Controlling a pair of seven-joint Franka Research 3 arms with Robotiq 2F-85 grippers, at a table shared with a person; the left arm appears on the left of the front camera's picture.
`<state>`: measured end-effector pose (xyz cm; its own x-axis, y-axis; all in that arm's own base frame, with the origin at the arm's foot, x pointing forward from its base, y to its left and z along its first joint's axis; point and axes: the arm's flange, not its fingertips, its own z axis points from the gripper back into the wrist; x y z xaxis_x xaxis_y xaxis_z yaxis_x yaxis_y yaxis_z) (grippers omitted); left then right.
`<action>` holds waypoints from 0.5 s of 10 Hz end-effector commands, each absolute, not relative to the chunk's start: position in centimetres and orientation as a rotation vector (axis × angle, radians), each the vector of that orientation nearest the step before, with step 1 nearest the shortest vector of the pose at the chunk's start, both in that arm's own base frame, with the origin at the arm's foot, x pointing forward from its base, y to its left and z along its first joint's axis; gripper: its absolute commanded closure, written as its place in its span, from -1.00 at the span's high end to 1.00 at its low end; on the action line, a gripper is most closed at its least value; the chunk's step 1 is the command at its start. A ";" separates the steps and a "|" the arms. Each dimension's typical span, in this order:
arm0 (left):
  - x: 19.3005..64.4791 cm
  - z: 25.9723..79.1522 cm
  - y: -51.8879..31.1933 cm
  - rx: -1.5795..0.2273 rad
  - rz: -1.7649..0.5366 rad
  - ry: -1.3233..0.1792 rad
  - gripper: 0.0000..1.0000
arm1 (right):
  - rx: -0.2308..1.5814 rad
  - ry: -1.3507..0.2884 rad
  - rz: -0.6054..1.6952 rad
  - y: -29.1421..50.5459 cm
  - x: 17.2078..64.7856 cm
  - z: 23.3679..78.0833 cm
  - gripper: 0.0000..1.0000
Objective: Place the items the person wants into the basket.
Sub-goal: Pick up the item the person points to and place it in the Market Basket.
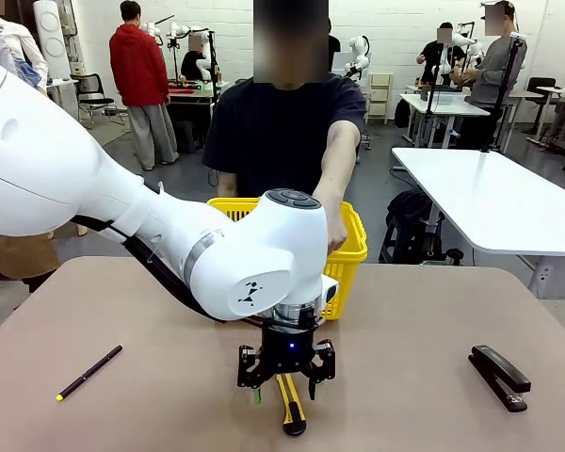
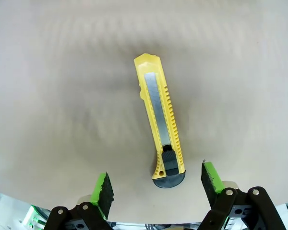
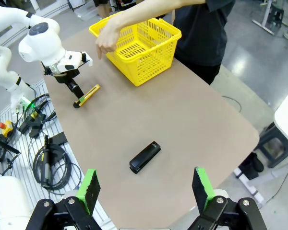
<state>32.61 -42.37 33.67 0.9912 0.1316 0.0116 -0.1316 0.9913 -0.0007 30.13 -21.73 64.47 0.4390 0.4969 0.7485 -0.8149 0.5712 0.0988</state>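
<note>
1. The left gripper (image 2: 155, 188) hangs wide open, holding nothing, over the black end of the knife (image 2: 160, 133), which lies flat on the table (image 2: 53, 96) between its fingers.
2. It is off-centre (toward the handle tail), so a pinch there could tip or spin the knife.
3. The person's hand (image 3: 104, 40) points beside the basket (image 3: 139, 45), just beyond the gripper; a lift could brush it.
4. The right gripper (image 3: 145, 189) is open and empty, with the stapler (image 3: 145, 156) ahead of it.
</note>
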 end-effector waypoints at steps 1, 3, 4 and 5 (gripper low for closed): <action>32.6 32.5 -42.9 -0.041 0.173 -0.065 0.93 | 0.498 -0.746 0.863 -21.8 30.1 64.5 1.00; 32.6 31.8 -42.6 -0.044 0.169 -0.085 0.93 | 0.498 -0.746 0.863 -21.8 30.1 64.5 1.00; 32.5 31.3 -42.7 -0.031 0.163 -0.096 0.93 | 0.498 -0.746 0.863 -21.8 30.1 64.5 1.00; 32.6 31.0 -42.7 -0.022 0.159 -0.101 0.93 | 0.498 -0.746 0.863 -21.8 30.1 64.5 1.00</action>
<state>32.92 -42.07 32.14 0.9919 0.1205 0.0414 -0.1192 0.9924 -0.0321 30.13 -21.73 64.47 0.4390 0.4969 0.7485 -0.8149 0.5712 0.0987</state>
